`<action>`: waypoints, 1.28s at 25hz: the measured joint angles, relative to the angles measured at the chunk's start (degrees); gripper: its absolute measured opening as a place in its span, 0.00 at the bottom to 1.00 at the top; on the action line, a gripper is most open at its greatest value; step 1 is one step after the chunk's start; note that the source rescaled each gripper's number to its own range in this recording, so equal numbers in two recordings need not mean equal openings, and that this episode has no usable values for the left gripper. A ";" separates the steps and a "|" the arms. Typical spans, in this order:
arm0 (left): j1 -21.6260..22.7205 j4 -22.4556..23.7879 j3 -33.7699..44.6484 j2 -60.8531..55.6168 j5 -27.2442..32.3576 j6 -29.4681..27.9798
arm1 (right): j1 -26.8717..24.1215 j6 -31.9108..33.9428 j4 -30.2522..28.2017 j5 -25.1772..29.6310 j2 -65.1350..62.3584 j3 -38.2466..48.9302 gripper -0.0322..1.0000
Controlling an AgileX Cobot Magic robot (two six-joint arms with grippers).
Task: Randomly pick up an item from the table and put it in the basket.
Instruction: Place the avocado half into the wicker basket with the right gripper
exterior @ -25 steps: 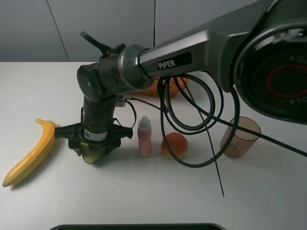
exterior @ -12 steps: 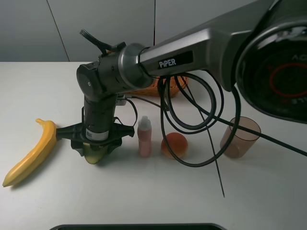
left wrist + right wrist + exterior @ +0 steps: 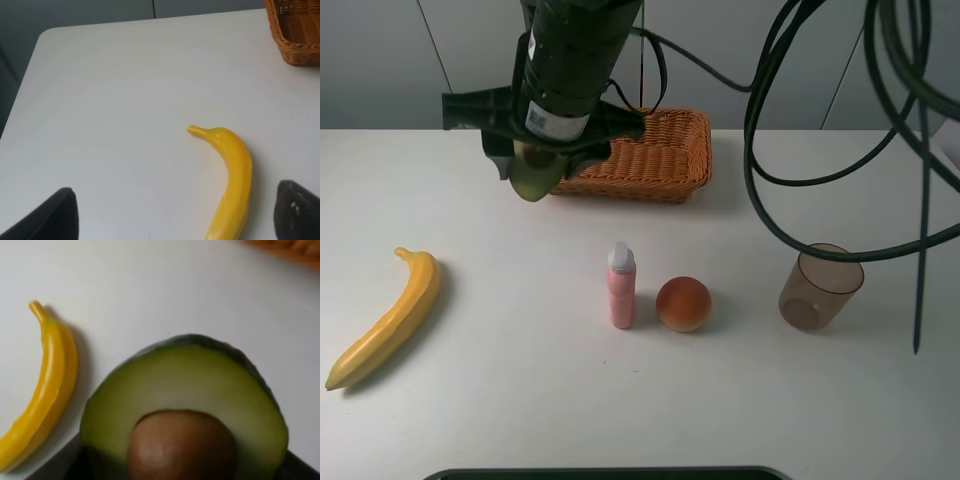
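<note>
My right gripper (image 3: 545,160) is shut on the halved avocado (image 3: 530,178) and holds it in the air, over the near left corner of the orange-brown wicker basket (image 3: 655,155) as seen from the high camera. The right wrist view shows the avocado (image 3: 185,405) close up, with pale flesh and a brown pit, above the white table (image 3: 150,300). My left gripper (image 3: 175,220) is open and empty, high over the table (image 3: 125,100), with its fingertips (image 3: 60,215) wide apart. The left arm does not show in the high view.
A long yellow banana (image 3: 385,320) lies at the left of the table (image 3: 520,400); it also shows in the left wrist view (image 3: 232,175). A pink bottle (image 3: 621,287), a round peach (image 3: 683,304) and a translucent brown cup (image 3: 820,287) stand in a row mid-table. Black cables (image 3: 770,150) hang at the right.
My right gripper has lifted the avocado off the table beside the banana and carried it up and back to the basket's near left corner.
</note>
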 joint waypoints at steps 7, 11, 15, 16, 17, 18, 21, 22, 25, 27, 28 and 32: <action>0.00 0.00 0.00 0.00 0.00 -0.12 | -10.30 -7.57 -5.47 -7.70 -4.86 0.00 0.04; 0.00 0.00 0.00 0.00 0.00 -0.12 | -14.90 -9.63 -7.78 -13.30 -2.90 0.00 0.04; 0.00 0.00 0.00 0.00 0.00 -0.12 | -17.61 -9.89 -8.42 -18.92 1.88 0.00 0.04; 0.00 0.00 0.00 0.00 0.00 -0.12 | -17.91 -9.89 -8.42 -19.59 3.42 0.00 0.04; 0.00 0.00 0.00 0.00 0.00 -0.12 | -18.04 -9.89 -8.42 -19.85 5.01 0.00 0.04; 0.00 0.00 0.00 0.00 0.00 -0.12 | -18.12 -9.89 -8.42 -20.24 6.37 0.00 0.04; 0.00 0.00 0.00 0.00 0.00 -0.12 | -18.12 -10.01 -8.42 -20.61 11.23 0.00 0.04; 0.00 0.00 0.00 0.00 0.00 -0.12 | -18.12 -10.01 -8.30 -20.61 12.41 0.00 0.04; 0.00 0.00 0.00 0.00 0.00 -0.12 | -18.12 -10.01 -8.05 -19.98 15.06 0.00 0.04; 0.00 0.00 0.00 0.00 0.00 -0.12 | -18.12 -10.01 -8.05 -19.45 15.45 0.00 0.04; 0.00 0.00 0.00 0.00 0.00 -0.12 | -18.12 -10.12 -8.05 -19.45 15.45 0.00 0.04; 0.00 0.00 0.00 0.00 0.00 -0.12 | -18.12 -10.12 -8.05 -19.67 15.45 0.00 0.04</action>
